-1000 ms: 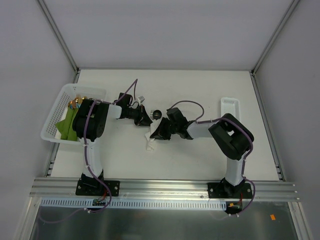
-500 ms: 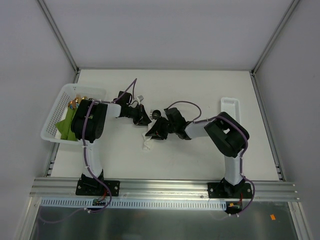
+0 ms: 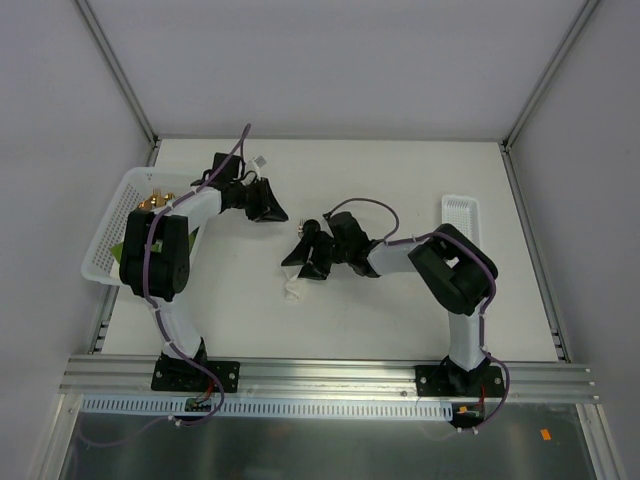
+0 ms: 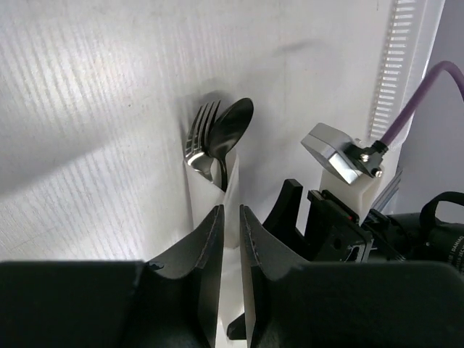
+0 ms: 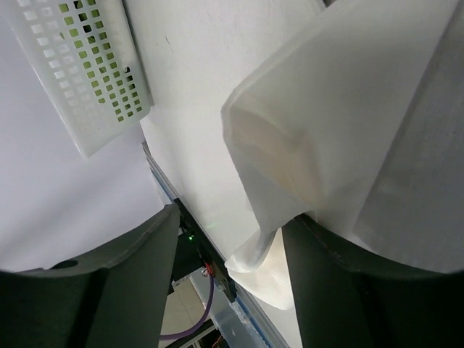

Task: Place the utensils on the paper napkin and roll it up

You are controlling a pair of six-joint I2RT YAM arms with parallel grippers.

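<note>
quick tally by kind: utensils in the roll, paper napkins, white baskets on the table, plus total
utensils: 2, the fork and the spoon
paper napkin: 1
white baskets: 2, the large basket and the small tray
total: 5

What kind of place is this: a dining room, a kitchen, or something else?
Most likely a robotics test cell, not a dining room: a white tabletop boxed in by plain grey panels, a slotted aluminium rail along the near edge, and a white perforated plastic basket.
</note>
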